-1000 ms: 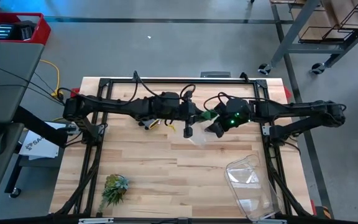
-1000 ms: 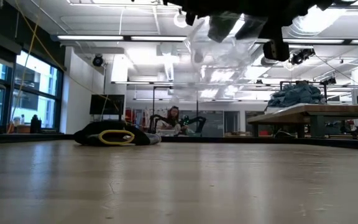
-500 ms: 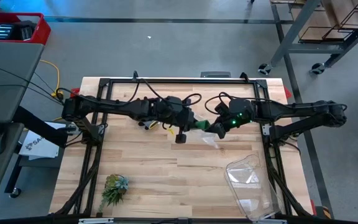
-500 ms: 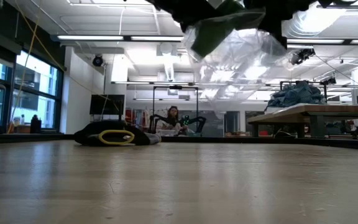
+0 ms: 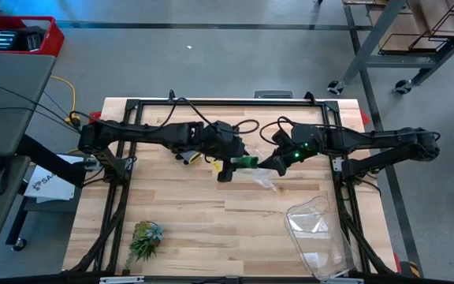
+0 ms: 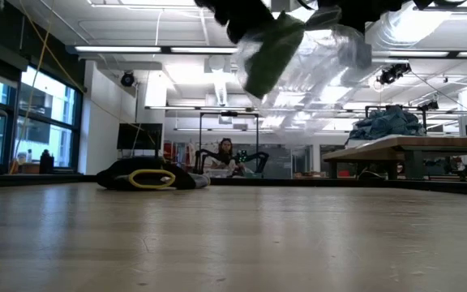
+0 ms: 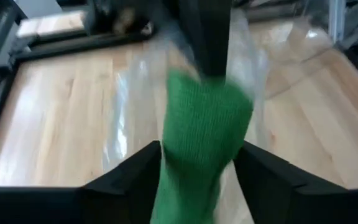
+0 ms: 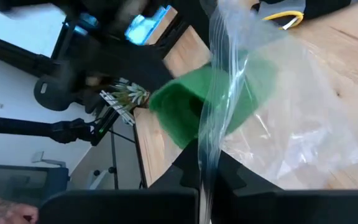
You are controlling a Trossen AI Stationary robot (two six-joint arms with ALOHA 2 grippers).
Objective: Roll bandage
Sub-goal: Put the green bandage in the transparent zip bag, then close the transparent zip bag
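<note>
The green bandage [image 5: 247,162] hangs in the air above the middle of the table, tilted in the low view [image 6: 267,55]. It lies partly against a clear plastic bag [image 8: 278,118]; whether it is inside the bag I cannot tell. My left gripper [image 7: 199,186] stands open, one finger on each side of the bandage [image 7: 207,130]. My right gripper [image 8: 201,168] is shut on the bag, just right of the bandage in the high view [image 5: 266,166]. My left gripper has the bandage's near end [image 7: 191,180] filling the gap between its fingers [image 7: 129,183]; I cannot tell whether they touch it. My right gripper pinches a gathered fold of the bag's film [image 8: 205,146] between its two fingers. The bag is lifted clear and hangs slack. The bandage lies just past the fingertips; whether it is caught too I cannot tell.
A spiky green plant tuft [image 5: 144,239] lies near the front left. A clear plastic container [image 5: 318,237] sits at the front right. A black thing with a yellow loop [image 6: 148,178] rests on the far part of the table under the left arm. Black frame rails [image 5: 117,205] border the sides.
My left gripper has gone a little toward the table's left and near edges. More of the green bandage now shows beside the bag, and it hangs lower and steeper in the low view. The bag has shifted toward the right arm.
</note>
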